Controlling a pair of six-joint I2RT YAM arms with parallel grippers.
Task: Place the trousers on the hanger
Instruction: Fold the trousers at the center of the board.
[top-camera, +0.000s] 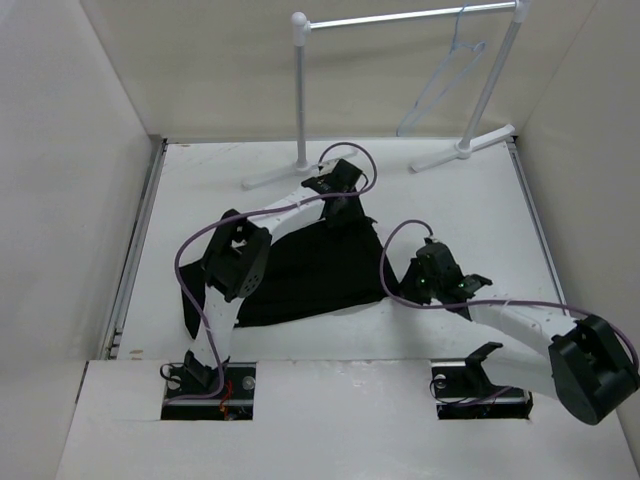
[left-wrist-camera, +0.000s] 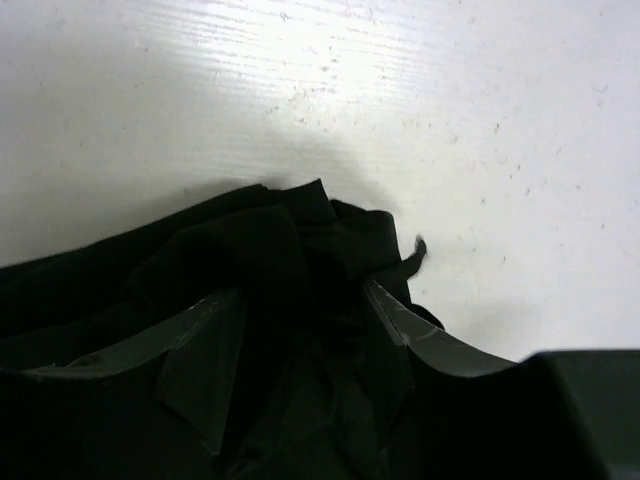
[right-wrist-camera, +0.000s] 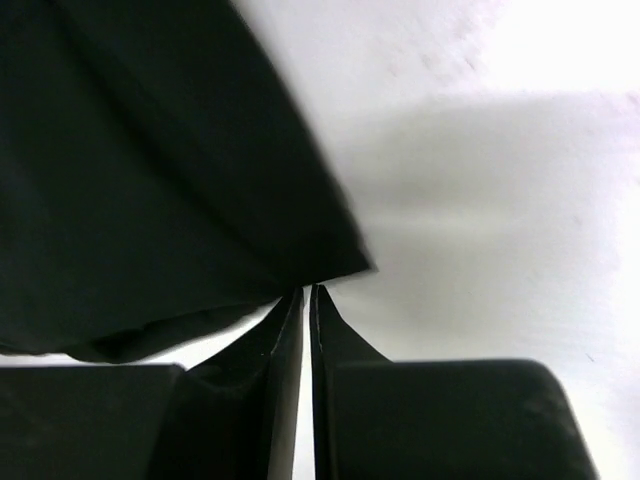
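Trousers of black soft fabric (top-camera: 310, 275) lie spread in a rough wedge on the white bench (top-camera: 480, 210), between the two arms and a little left of its middle, with a narrow strip trailing toward the near left. The thin pale-blue wire hanger (top-camera: 447, 80) hangs tilted from the rail of the white tubular garment rack (top-camera: 300, 90) at the far right, well apart from the cloth.

The left hand (left-wrist-camera: 300, 300) is down on the far edge of the trousers. Its fingers (left-wrist-camera: 210, 345) stand about half apart, and a bunched, creased fold of the fabric fills the gap and presses against both of them.

The right hand (right-wrist-camera: 306, 292) is at the right-hand edge of the trousers, beside a corner of the cloth. Its fingers are drawn together with only a thin slit of light between them, and their tips meet the hem. The wrist view does not show whether any fabric is pinched there.
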